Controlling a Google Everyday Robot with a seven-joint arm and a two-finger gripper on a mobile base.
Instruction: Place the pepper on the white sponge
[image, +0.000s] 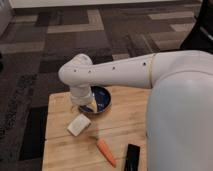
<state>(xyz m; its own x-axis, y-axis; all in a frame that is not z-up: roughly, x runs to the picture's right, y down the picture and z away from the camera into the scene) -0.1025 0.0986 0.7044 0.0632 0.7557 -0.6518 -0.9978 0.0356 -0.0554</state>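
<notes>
Nothing is done yet: the pepper (106, 151) lies ungrasped on the counter (62, 150), just beyond the white sponge (79, 124) from the gripper (82, 104), which hangs at the blue bowl (101, 98), whether spread or closed I cannot tell.

Orange pepper (106, 151) lies flat near the white sponge (79, 124), apart; gripper (84, 103) apparently just behind it

arm (115, 72): white, smooth, fat round tube | end: round ball-like joint (77, 67) | marks: a few small dark dots along the side, one thin ring line near the thick part | body (180, 115): big plain white shell | gripper (82, 102): pale, short, under the round joint, well above the tabletop (60, 150)
</notes>
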